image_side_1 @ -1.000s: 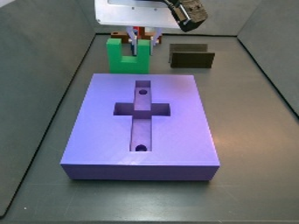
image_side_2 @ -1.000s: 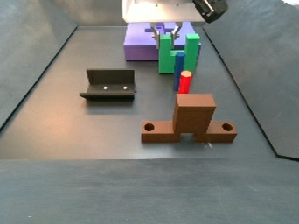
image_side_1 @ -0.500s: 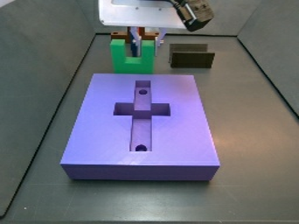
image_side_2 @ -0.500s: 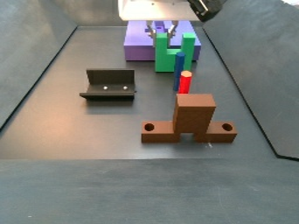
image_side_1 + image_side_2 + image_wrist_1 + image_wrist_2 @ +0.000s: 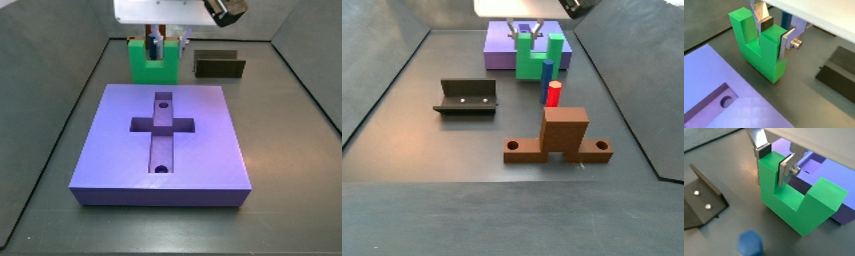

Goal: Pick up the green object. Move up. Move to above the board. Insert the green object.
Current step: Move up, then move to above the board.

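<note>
The green object (image 5: 757, 52) is a bright green U-shaped block, upright, with its notch on top. My gripper (image 5: 774, 34) is shut on one of its prongs, one silver finger in the notch and one outside. Both wrist views show this grip; the block fills the middle of a wrist view (image 5: 791, 203) under the gripper (image 5: 773, 159). In a side view the gripper (image 5: 163, 42) holds the green object (image 5: 154, 60) just beyond the far edge of the board (image 5: 201, 150), a lavender slab with a cross recess. The board also shows in a side view (image 5: 502, 45) behind the block (image 5: 536, 58).
The dark fixture (image 5: 466, 96) stands on the floor, also seen in a side view (image 5: 219, 65) beside the green object. A brown U-shaped block (image 5: 563, 135) and a blue and a red peg (image 5: 553, 93) stand nearby. Grey walls enclose the floor.
The gripper has risen a little with the green object in its grip. The board, fixture and other pieces have not moved.
</note>
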